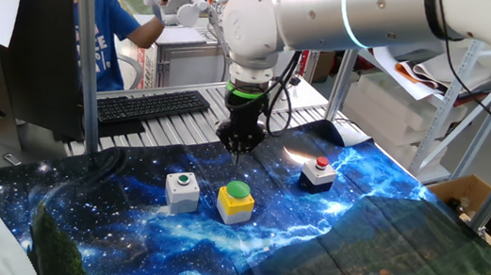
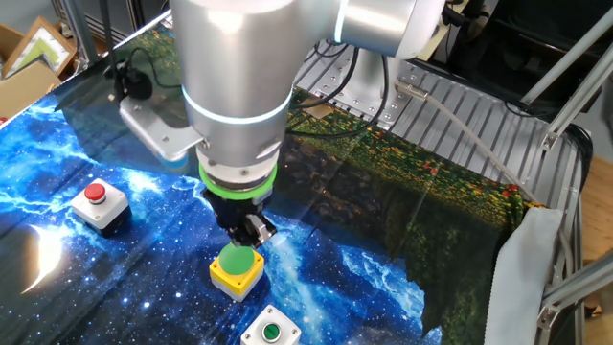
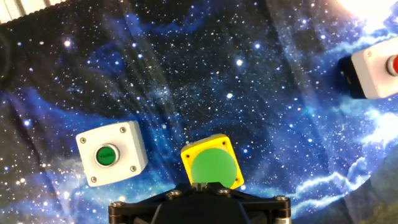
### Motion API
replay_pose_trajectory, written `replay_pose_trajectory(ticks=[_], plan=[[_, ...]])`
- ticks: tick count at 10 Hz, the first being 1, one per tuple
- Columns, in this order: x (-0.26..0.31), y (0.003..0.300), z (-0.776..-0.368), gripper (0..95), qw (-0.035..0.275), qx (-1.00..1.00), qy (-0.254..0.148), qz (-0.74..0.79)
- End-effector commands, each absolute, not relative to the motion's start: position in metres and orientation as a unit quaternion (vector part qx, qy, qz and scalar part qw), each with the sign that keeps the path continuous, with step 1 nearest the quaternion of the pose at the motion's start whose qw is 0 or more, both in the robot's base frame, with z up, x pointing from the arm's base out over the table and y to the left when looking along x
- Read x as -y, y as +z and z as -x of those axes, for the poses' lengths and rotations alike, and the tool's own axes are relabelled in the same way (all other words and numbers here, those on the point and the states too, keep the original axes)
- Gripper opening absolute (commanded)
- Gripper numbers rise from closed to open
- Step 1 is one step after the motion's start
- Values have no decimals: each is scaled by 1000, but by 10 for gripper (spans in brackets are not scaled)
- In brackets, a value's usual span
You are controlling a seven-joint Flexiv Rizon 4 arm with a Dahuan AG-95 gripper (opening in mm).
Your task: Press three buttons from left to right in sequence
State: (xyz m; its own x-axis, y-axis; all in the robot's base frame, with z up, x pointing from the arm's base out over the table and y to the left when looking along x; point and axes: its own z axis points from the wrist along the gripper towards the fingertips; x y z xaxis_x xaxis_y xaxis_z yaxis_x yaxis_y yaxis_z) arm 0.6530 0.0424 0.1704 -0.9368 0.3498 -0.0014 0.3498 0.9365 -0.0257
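Three buttons stand in a row on the starry blue cloth (image 1: 147, 255). The grey box with a small green cap (image 1: 181, 190) is on the left, also in the other fixed view (image 2: 270, 333) and the hand view (image 3: 112, 154). The yellow box with a large green dome (image 1: 236, 201) (image 2: 237, 268) (image 3: 211, 166) is in the middle. The white box with a small red cap (image 1: 318, 173) (image 2: 99, 203) (image 3: 373, 71) is on the right. My gripper (image 1: 239, 151) (image 2: 252, 232) (image 3: 199, 185) points down, fingertips together, shut and empty. It hovers a little above the far edge of the green dome.
A black keyboard (image 1: 151, 104) lies on the metal table behind the cloth. A person in a blue shirt (image 1: 105, 42) stands at the back. The bare ribbed table top (image 2: 460, 105) and a grey cable run beside the cloth's far edge.
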Motion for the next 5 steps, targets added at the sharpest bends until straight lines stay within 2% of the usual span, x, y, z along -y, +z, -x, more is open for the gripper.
replay_pose_trajectory(ticks=[1, 5], plan=[[-43, 169, -655, 0, 4, 983, 12, 183], [-49, 163, -657, 0, 3, 976, 11, 215]])
